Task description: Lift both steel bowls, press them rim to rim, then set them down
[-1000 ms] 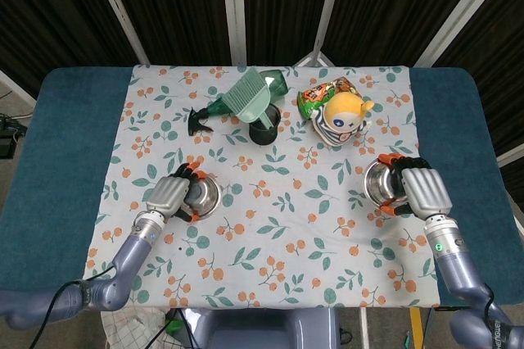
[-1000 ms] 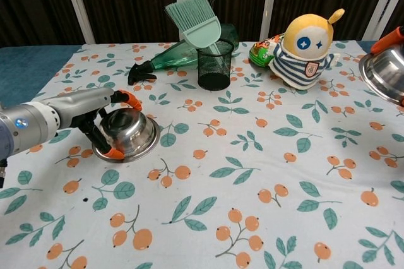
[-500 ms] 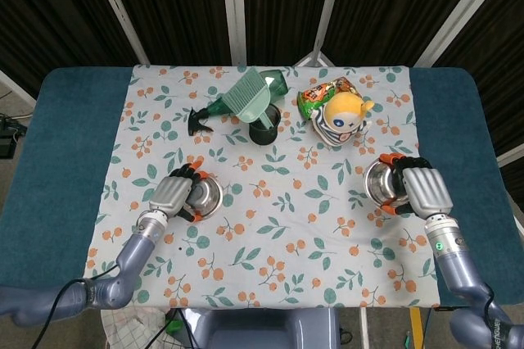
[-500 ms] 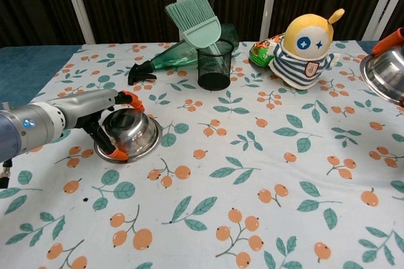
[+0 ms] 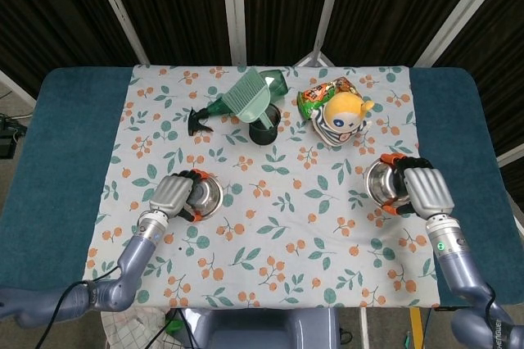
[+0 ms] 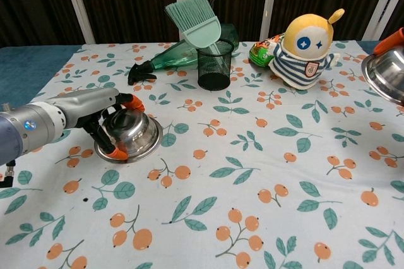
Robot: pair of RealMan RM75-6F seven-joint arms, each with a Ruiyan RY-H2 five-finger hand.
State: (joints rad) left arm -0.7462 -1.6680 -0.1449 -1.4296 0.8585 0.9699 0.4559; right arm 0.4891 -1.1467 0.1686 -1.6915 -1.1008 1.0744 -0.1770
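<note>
**Both bowls in your grasp**

Your left hand grips the left steel bowl at the cloth's left side, upside down, its rim flat on the tablecloth. Your right hand clasps the right steel bowl, held tilted near the cloth's right edge.

Brush in cup, left of toy

Silver-grey arms, grey hands, orange-tipped black fingers
</note>
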